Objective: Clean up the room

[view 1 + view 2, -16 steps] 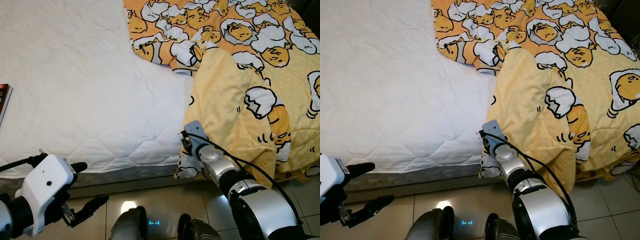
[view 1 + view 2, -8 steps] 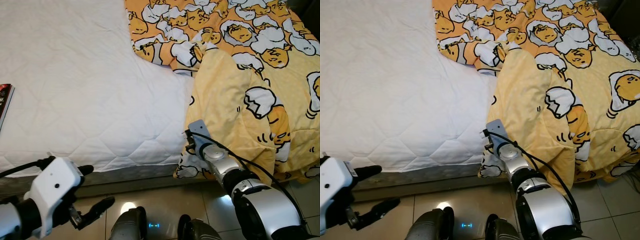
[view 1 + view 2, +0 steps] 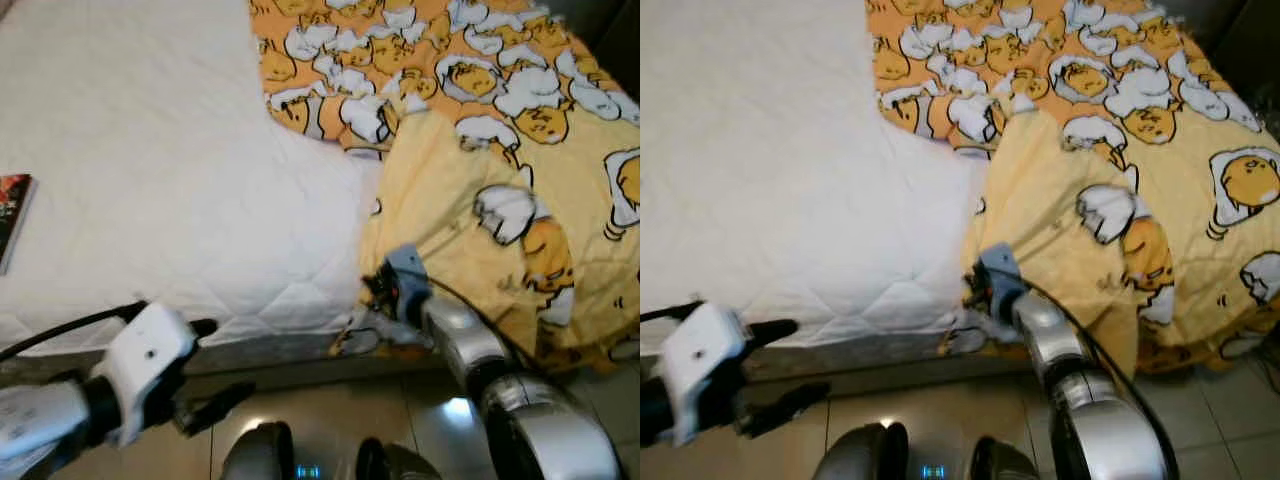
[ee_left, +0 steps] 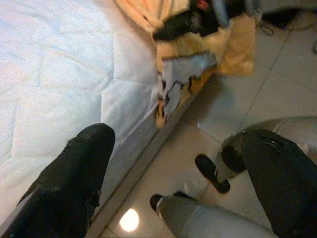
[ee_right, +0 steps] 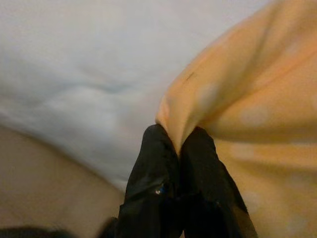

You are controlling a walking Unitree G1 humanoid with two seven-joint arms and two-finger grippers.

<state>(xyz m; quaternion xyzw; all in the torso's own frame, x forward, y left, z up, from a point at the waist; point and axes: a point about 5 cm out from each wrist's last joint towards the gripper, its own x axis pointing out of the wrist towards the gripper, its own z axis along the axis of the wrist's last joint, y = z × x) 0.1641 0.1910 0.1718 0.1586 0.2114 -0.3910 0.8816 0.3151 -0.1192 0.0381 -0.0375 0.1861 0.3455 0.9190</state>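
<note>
1. Since a second ago, the right tool (image 5: 177,144) has kept its pinch on the blanket's (image 3: 470,200) hanging edge while the left arm barely moved at the bed's front.
2. Blanket: yellow with egg cartoons, bunched over the bed's (image 3: 150,180) right half and spilling off the front edge toward the floor (image 4: 277,84).
3. Right tool: fingers (image 5: 153,158) closed tight on a fold of blanket at the mattress's front edge.
4. Left tool (image 3: 215,365): fingers spread apart, holding nothing, low before the bed front, above the floor.
5. Book (image 3: 12,215): on the bed's far left edge.
</note>
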